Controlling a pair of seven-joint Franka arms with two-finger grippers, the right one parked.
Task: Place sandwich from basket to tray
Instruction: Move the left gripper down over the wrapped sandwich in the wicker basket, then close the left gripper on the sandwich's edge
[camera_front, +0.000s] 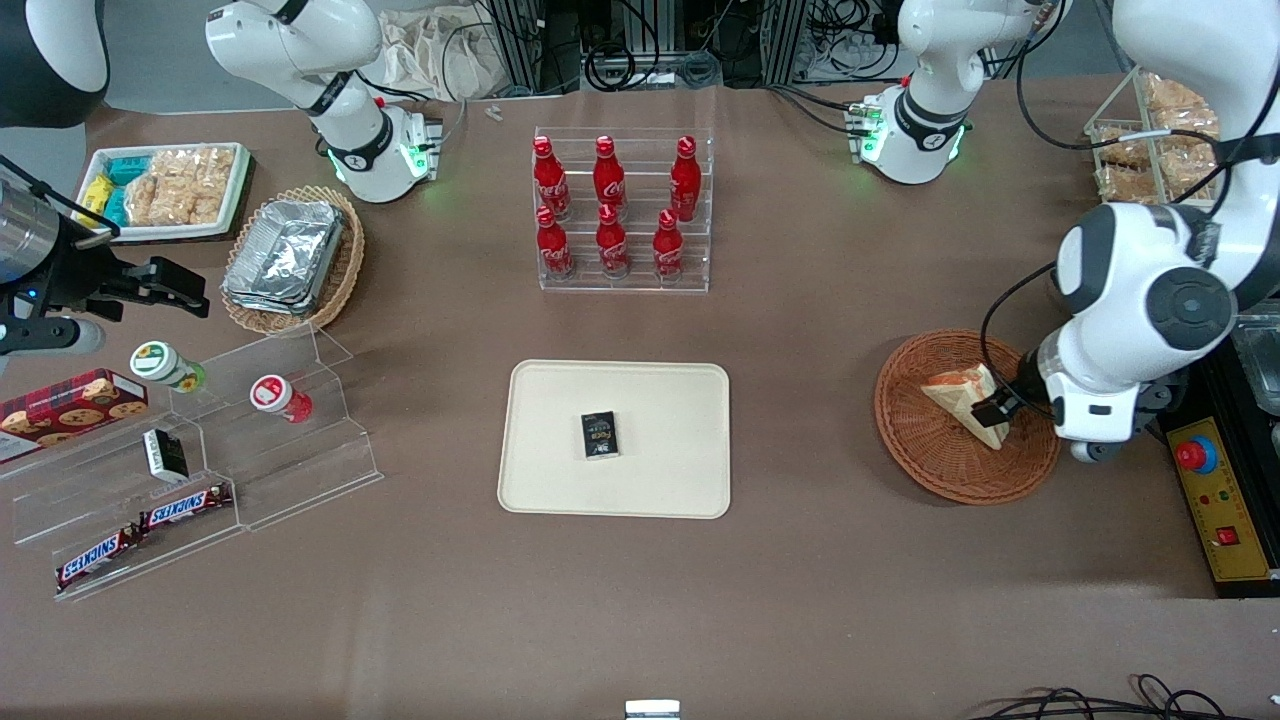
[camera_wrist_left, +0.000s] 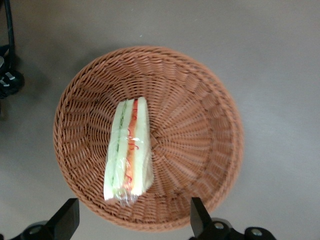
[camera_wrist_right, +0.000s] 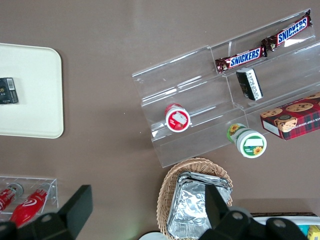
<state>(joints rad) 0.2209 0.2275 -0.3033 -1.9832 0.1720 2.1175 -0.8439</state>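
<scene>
Gripper (camera_wrist_left: 131, 220) hovers over basket (camera_wrist_left: 200, 100), fingers (camera_wrist_left: 67, 217) spread wide, holding nothing. Sandwich (camera_wrist_left: 128, 150) lies in basket directly below, just off midline between fingertips, long axis running away from gripper. Clear-wrapped soft bread wedge; ribbed woven wicker. Smooth rigid tray (camera_front: 660, 400) well apart, toward parked arm.

Sandwich (camera_wrist_left: 128, 150) lies in basket (camera_wrist_left: 200, 100); tool (camera_wrist_left: 134, 220) open above it.

The wrapped sandwich (camera_wrist_left: 128, 150) lies on edge in the reddish wicker basket (camera_wrist_left: 200, 100); the cream tray (camera_front: 660, 480) sits well apart.
</scene>
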